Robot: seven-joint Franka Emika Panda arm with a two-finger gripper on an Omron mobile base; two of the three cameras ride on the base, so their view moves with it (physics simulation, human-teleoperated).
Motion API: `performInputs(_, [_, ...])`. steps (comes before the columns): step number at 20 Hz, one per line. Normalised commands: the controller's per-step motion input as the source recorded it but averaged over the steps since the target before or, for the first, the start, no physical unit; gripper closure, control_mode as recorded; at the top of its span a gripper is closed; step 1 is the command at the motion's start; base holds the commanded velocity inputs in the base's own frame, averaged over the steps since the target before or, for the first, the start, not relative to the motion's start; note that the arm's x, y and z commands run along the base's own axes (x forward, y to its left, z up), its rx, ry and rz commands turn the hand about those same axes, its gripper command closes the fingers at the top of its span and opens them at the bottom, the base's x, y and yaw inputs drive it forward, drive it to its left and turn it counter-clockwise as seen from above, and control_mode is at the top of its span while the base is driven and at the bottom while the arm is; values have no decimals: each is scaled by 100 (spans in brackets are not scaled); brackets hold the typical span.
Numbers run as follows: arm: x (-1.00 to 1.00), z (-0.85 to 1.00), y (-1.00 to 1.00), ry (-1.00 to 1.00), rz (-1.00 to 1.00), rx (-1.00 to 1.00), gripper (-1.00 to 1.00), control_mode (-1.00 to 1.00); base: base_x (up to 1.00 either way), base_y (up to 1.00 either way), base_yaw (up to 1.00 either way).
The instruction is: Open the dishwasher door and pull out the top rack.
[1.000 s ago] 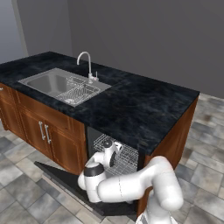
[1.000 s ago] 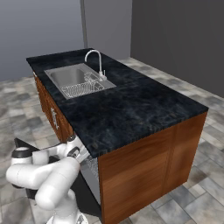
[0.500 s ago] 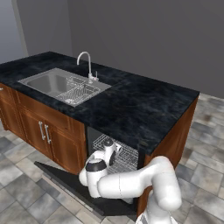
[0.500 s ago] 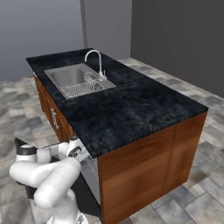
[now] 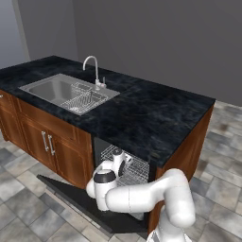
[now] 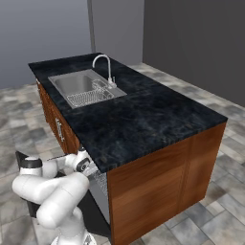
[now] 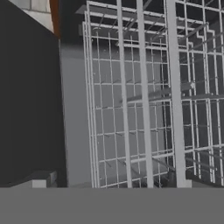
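Reaching under the black worktop (image 5: 156,113), the hand (image 5: 119,163) at the top rack (image 5: 134,169) — grip unclear — dishwasher door (image 5: 80,198) dropped flat near the floor.

The counter top (image 5: 156,113) is rendered as glossy, mottled black stone, and the cabinet doors (image 5: 47,146) as warm brown wood with a smooth finish and short metal handles. The sink (image 5: 56,90) and faucet (image 5: 92,68) are shown in brushed, bright steel. The dishwasher door (image 5: 80,201) is seen as a smooth, matt dark panel. The top rack (image 7: 144,109) is made of thin pale wire. The floor (image 6: 206,220) is laid in matt grey stone tiles.
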Motion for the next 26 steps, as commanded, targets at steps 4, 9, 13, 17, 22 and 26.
performInputs(4, [-19, -96, 50, 10, -4, -13, -100, -100, 0, 0, 0])
performInputs(9, [-50, -97, 64, 10, -6, -14, -100, -100, 0, 0, 0])
performInputs(13, [-57, -90, 64, 16, -7, -7, -100, -100, 0, 0, 0])
performInputs(17, [-66, -80, 61, 17, -6, -3, -100, -100, 0, 0, 0])
performInputs(22, [-71, -64, 57, 22, -7, 0, -100, -100, 0, 0, 0])
performInputs(26, [-64, -52, 57, 31, -8, 0, -100, -100, 0, 0, 0])
